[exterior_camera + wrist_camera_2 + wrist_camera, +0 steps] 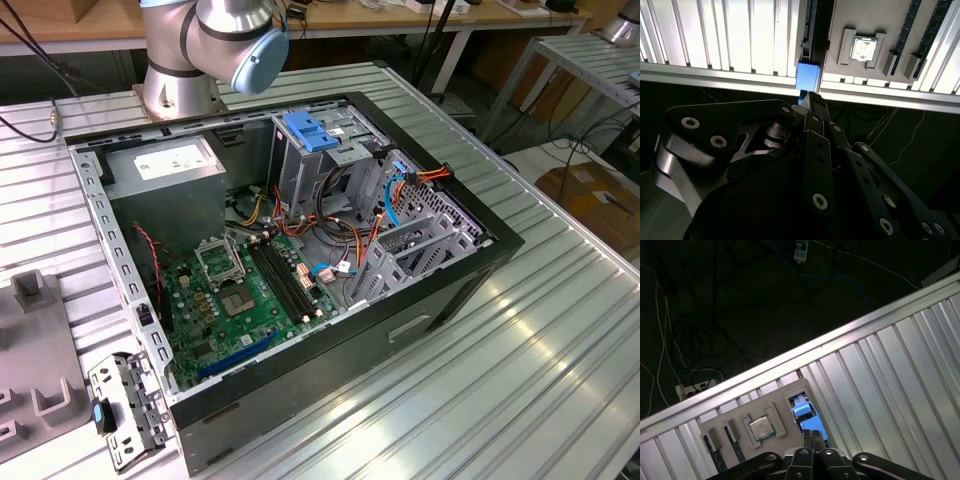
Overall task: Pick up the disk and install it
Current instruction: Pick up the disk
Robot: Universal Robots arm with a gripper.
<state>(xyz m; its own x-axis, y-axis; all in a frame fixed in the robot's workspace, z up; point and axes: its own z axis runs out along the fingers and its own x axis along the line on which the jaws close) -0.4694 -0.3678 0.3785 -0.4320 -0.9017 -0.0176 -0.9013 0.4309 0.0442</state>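
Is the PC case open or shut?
Open: in the exterior view the case lies with no side panel, motherboard and drive cage exposed.

- The arm [180,60] is made of fat, round tubes of shiny silver metal.
- One round joint has a smooth, light blue cap [262,55] on its end, like a lid.
- The bottom of the arm is a wide silver drum.
- In the second wrist view the gripper [810,97] is black all over.
- It is built from flat bars with rounded ends, joined like links in a chain.
- Small round silver screws [819,201] sit in the bars.
- In the first wrist view the gripper [812,439] is black too, with a row of little round screws.
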